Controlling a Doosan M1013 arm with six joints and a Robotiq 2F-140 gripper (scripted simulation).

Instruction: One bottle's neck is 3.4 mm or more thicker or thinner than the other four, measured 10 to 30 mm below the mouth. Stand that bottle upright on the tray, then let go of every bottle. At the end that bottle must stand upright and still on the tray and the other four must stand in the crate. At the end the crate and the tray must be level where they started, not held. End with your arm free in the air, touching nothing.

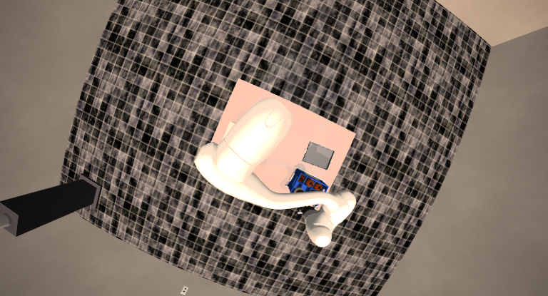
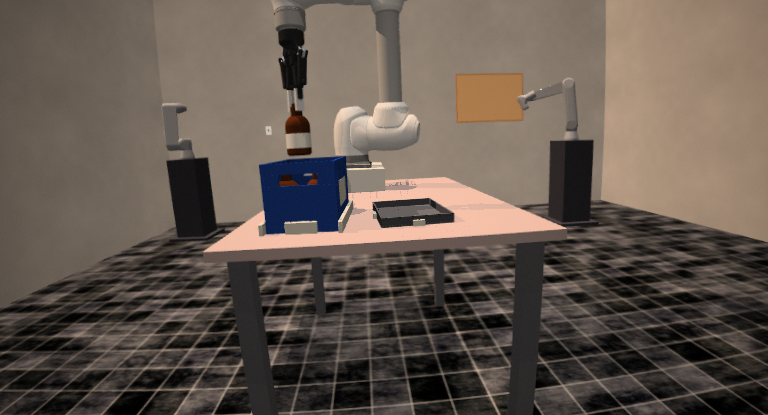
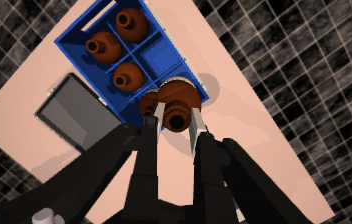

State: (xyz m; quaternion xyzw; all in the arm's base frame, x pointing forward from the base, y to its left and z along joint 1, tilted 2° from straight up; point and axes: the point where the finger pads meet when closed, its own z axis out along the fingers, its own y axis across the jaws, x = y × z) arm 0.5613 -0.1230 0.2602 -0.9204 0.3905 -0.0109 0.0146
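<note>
Jaws of the gripper (image 2: pixel 294 107) are clamped on the neck of a brown bottle (image 2: pixel 298 134), standing only narrowly apart, one pale finger pad (image 3: pixel 195 131) on each side of the neck just under the mouth. The bottle hangs upright from that grip, lifted wholly clear of the blue crate (image 2: pixel 303 194) and directly above it, with open air between its base and the crate's rim.

A plain white band wraps the bottle's body; no writing or brand can be read on it (the band looks blank from the exterior view). The glass is dark amber-brown, with rounded shoulders, a short neck and an open dark mouth, seen end-on in the wrist view.

Below, the crate sits on the pink counter (image 2: pixel 483 219), divided into compartments. In the wrist view three more brown bottles (image 3: pixel 104 46) stand in it, and a fourth (image 3: pixel 147 103) shows partly behind the left finger. One compartment beside them shows its bare blue floor.

The dark grey tray (image 2: pixel 412 212) lies flat on the counter near the crate, apart from it, with nothing standing on it. Pale blocks (image 2: pixel 300 227) lie against the crate's foot.
</note>
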